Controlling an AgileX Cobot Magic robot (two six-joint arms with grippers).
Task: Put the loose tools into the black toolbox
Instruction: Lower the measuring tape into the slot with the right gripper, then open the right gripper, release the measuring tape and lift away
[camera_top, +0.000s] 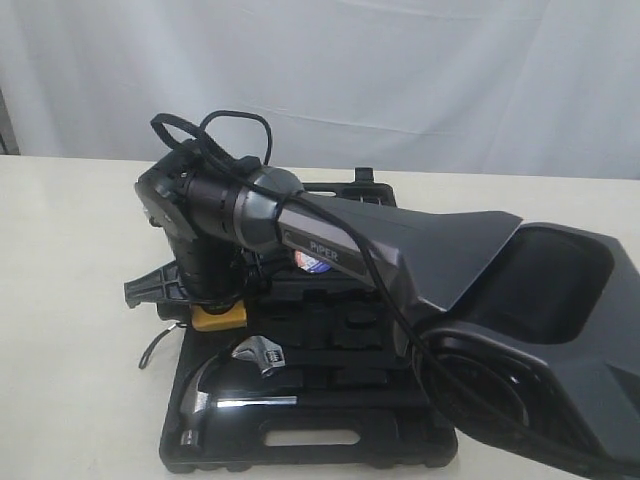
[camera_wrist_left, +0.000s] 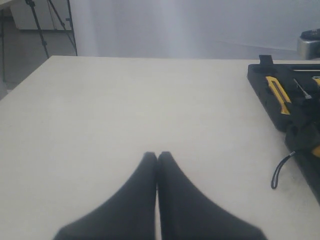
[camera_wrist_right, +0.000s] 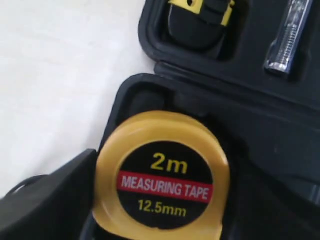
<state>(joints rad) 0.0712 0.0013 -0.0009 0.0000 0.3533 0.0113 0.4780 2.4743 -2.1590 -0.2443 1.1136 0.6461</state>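
The tabletop (camera_top: 70, 260) is a pale cream, matte surface filling the lower part of the exterior frame. The black toolbox (camera_top: 300, 455) lies open directly on it at lower centre. A thin black cord loop (camera_wrist_left: 280, 170) rests on the tabletop beside the toolbox's edge.

You had soft, even, bright light with only faint shadows. The dark grey robot arm (camera_top: 400, 250) loomed close to the exterior lens. The round yellow tape measure (camera_wrist_right: 162, 175) looked slightly soft, and the shiny steel claw hammer (camera_top: 215, 405) caught glare.
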